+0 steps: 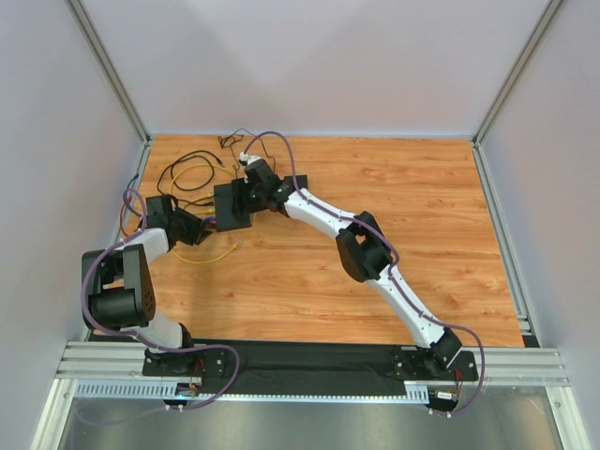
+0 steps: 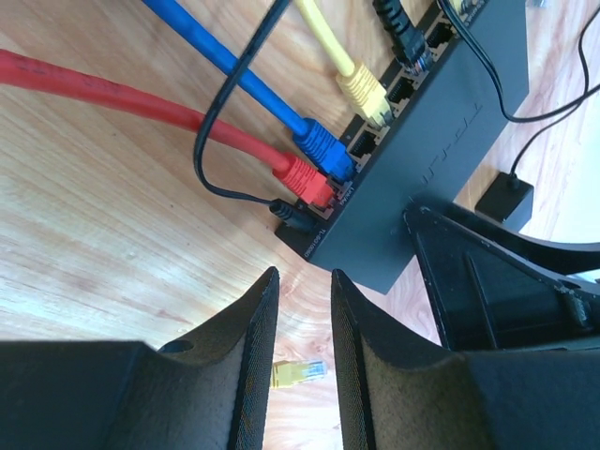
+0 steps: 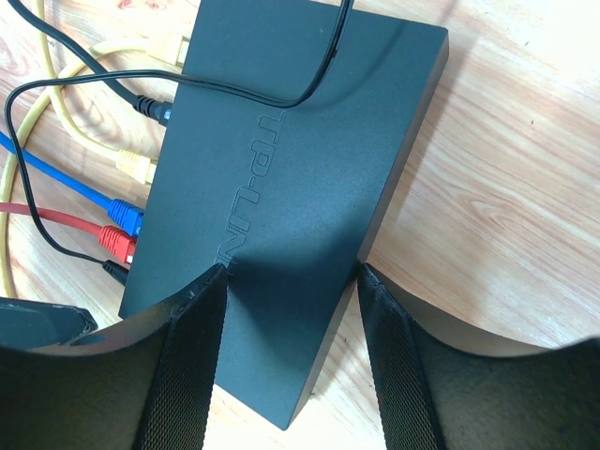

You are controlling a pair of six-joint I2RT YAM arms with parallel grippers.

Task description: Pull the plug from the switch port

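Top view: your left jaws just beside switch (image 1: 232, 204), right jaws over it.
Left wrist: your jaws narrow, empty; red plug (image 2: 305, 178), blue plug (image 2: 323, 150) seated in switch ports just ahead; loose yellow plug (image 2: 298, 372) on surface (image 2: 94, 244) beneath jaws.
Right wrist: your jaws part open, tips astride switch edge.

Overhead view looks down; both wrist views closely share the switch (image 2: 441, 141).
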